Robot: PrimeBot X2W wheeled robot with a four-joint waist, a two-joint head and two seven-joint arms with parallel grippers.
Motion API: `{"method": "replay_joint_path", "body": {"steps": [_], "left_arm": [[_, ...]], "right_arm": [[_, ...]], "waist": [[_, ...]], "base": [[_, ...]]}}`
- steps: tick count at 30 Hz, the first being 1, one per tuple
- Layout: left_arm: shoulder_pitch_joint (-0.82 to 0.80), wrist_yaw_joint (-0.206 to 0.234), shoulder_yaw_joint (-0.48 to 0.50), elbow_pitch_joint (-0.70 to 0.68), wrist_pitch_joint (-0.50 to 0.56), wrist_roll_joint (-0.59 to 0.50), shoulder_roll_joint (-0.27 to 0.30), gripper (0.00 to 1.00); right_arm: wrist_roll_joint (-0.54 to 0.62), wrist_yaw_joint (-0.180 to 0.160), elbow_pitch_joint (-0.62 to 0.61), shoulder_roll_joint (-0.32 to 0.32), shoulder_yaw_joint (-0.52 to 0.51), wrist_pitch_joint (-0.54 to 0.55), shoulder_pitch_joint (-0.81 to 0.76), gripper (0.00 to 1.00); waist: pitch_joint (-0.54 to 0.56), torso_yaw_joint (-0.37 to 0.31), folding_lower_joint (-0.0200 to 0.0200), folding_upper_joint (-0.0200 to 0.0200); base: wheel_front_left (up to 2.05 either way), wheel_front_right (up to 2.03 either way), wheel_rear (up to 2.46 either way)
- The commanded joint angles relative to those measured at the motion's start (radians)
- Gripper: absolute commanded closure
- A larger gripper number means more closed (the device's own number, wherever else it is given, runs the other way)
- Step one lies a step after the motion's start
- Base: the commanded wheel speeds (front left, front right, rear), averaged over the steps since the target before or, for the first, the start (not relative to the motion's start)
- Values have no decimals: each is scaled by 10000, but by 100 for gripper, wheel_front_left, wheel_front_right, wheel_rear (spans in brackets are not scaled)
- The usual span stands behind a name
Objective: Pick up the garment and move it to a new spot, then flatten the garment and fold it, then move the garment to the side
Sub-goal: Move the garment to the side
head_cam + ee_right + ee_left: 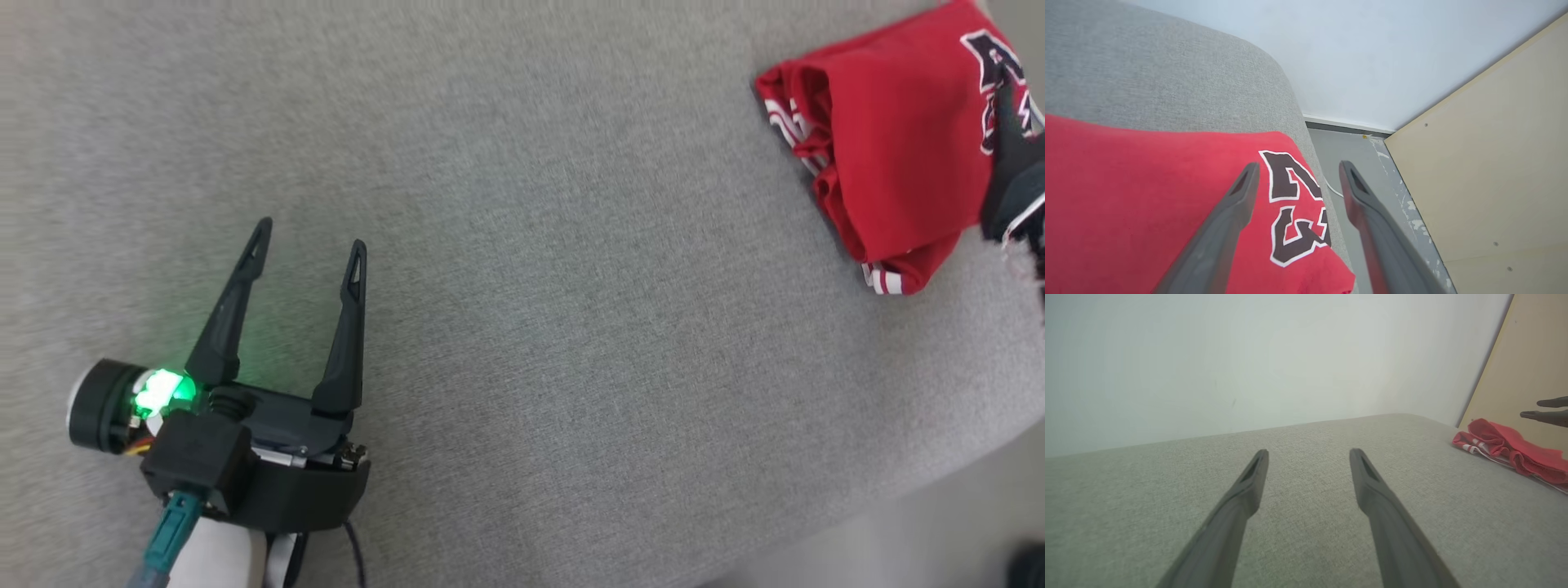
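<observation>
Right gripper [1298, 165]: fingers spread wide, nothing between them, hovering just above garment [898, 155], tips over printed corner.
Garment: folded red bundle at far right edge of grey surface [522, 245], directly under right gripper.
Left gripper [310, 234]: wide open, empty, lower left, well apart from garment.
Right arm clearly nearer.
Garment's long axis: cannot tell, bundle cut by frame edge.
Judgement: fold looks done, garment already at side. Next move likely right arm lifting straight up, fingers clear of cloth to avoid snag.

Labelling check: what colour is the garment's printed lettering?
Black, white-outlined lettering on red folded garment; right wrist view.
</observation>
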State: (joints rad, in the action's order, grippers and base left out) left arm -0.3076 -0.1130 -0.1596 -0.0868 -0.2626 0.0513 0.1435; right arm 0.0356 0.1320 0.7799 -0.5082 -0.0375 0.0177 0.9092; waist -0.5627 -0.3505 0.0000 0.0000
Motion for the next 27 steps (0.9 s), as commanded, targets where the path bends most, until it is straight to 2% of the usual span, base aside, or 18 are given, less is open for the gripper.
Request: {"method": "replay_joint_path", "body": {"steps": [1,6,13,21,27], "left_arm": [[229,78,44,36,-27,76,-111,0],[751,243,201,190,-27,225,-326,0],[2021,561,640,614,-29,373,-624,0],[3174,849,1296,1075,-27,584,-826,0],[3722,938,1846,1382,-27,738,-893,0]], "right_arm": [[-275,-29,-132,201,-42,-250,-435,0],[-1003,-29,-812,520,-13,-886,-1594,0],[-2331,-29,-2944,1068,-185,-1530,-4439,0],[-2414,-28,-5388,2501,-811,-1899,-7387,0],[-2118,-28,-6384,3668,-890,-2135,-8707,0]], "waist": [[764,569,0,0],[1695,1118,0,0],[3231,2055,0,0],[4453,2881,0,0],[4904,3125,0,0]], "base": [[0,0,0],[0,0,0],[0,0,0],[0,0,0],[0,0,0]]}}
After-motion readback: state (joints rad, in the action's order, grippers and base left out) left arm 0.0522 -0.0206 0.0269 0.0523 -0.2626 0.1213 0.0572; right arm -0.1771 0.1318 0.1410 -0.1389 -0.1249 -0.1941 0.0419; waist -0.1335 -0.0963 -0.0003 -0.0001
